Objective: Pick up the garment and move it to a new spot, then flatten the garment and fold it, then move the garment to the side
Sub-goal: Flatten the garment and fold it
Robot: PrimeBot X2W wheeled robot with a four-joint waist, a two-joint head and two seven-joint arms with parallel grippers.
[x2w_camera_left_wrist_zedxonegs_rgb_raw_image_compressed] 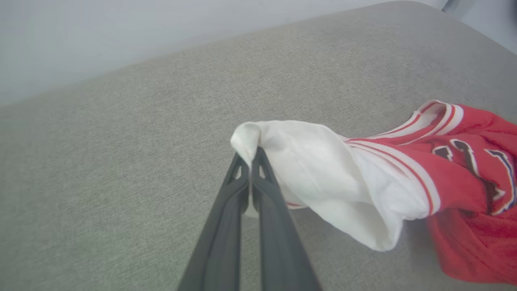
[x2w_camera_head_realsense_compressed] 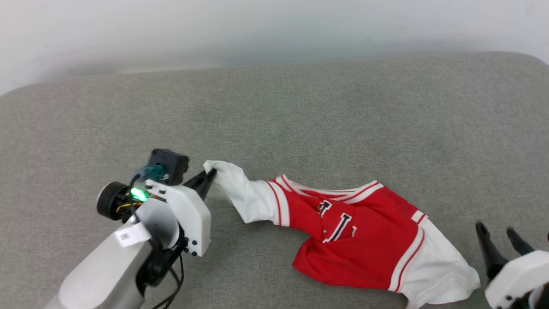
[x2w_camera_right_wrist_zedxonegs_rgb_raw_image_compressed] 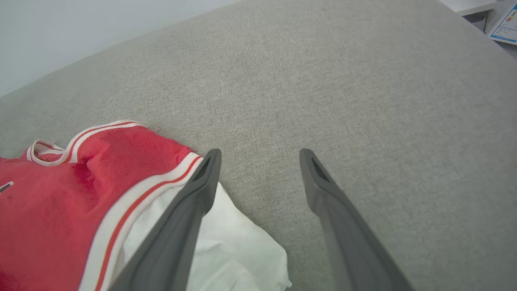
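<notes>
The garment (x2w_camera_head_realsense_compressed: 364,236), a red jersey T-shirt with white sleeves and striped trim, lies crumpled on the grey padded surface (x2w_camera_head_realsense_compressed: 300,120). My left gripper (x2w_camera_head_realsense_compressed: 210,174) is shut on the tip of its left white sleeve (x2w_camera_left_wrist_zedxonegs_rgb_raw_image_compressed: 307,161), and the pinched cloth bunches over the fingertips (x2w_camera_left_wrist_zedxonegs_rgb_raw_image_compressed: 258,155). At the lower right my right gripper (x2w_camera_head_realsense_compressed: 499,231) stands open just right of the other white sleeve (x2w_camera_right_wrist_zedxonegs_rgb_raw_image_compressed: 230,246), nothing between its fingers (x2w_camera_right_wrist_zedxonegs_rgb_raw_image_compressed: 319,178). The garment (x2w_camera_right_wrist_zedxonegs_rgb_raw_image_compressed: 60,194) shows black letters on its wrinkled front.
The grey padded surface spreads wide behind and around the garment, ending at a pale wall (x2w_camera_head_realsense_compressed: 257,30) at the back. Past its far right corner a white ledge and a printed sheet (x2w_camera_right_wrist_zedxonegs_rgb_raw_image_compressed: 505,28) show.
</notes>
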